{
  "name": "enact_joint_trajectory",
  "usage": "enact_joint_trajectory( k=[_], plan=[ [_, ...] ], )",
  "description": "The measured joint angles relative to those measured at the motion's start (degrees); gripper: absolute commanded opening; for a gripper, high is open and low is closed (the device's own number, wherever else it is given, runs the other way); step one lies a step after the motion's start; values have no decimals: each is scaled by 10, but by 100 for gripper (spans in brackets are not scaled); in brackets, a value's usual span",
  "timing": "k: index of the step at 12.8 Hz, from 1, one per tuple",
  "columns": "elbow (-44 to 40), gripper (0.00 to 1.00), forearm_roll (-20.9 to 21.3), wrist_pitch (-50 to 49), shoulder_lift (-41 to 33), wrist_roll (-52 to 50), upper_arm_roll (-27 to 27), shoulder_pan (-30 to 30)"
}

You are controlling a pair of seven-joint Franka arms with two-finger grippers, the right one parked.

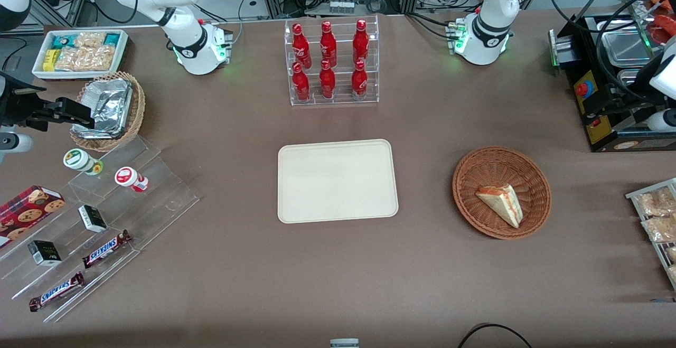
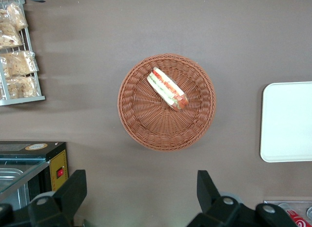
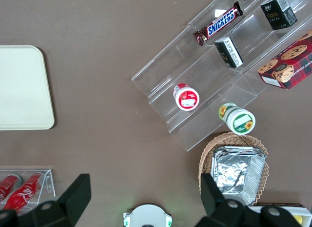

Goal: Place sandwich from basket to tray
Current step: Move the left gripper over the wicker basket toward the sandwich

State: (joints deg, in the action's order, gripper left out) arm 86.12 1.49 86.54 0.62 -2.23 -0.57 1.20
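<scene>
The sandwich [image 1: 501,204], a white bread wedge with orange-red and green filling, lies in the round reddish-brown wicker basket [image 1: 475,168] on the brown table. The cream tray [image 1: 337,180] lies empty mid-table, beside the basket toward the parked arm's end. My left gripper [image 1: 607,102] hovers high by the black machine at the working arm's end, farther from the front camera than the basket and apart from it. The left wrist view shows the gripper [image 2: 141,180] open and empty, with the sandwich [image 2: 167,88], the basket [image 2: 146,124] and the tray's edge [image 2: 287,122].
A black machine with a red button [image 1: 586,92] stands beside the gripper. A wire rack of snack bags [image 1: 655,216] sits at the working arm's end. A clear rack of red bottles [image 1: 330,63] stands farther back than the tray. Acrylic snack steps [image 1: 105,216] are at the parked arm's end.
</scene>
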Motion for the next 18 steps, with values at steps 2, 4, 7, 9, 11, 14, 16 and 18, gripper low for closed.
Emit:
enact_joint_trajectory(
  k=[2, 4, 7, 9, 11, 14, 16, 18],
  plan=[
    [1, 100, 0, -1, 1, 0, 0, 0],
    [6, 100, 0, 0, 7, 0, 0, 0],
    [11, 100, 0, 11, 39, 0, 3, 0],
    [26, 100, 0, 38, 62, -11, 5, 0],
    [57, 100, 0, 73, 72, -38, 8, -1],
    [105, 100, 1, 124, 73, -88, 13, -18],
    [142, 100, 0, 178, 74, -138, 15, -30],
    [174, 100, 0, 225, 77, -201, 13, -28]
  ],
)
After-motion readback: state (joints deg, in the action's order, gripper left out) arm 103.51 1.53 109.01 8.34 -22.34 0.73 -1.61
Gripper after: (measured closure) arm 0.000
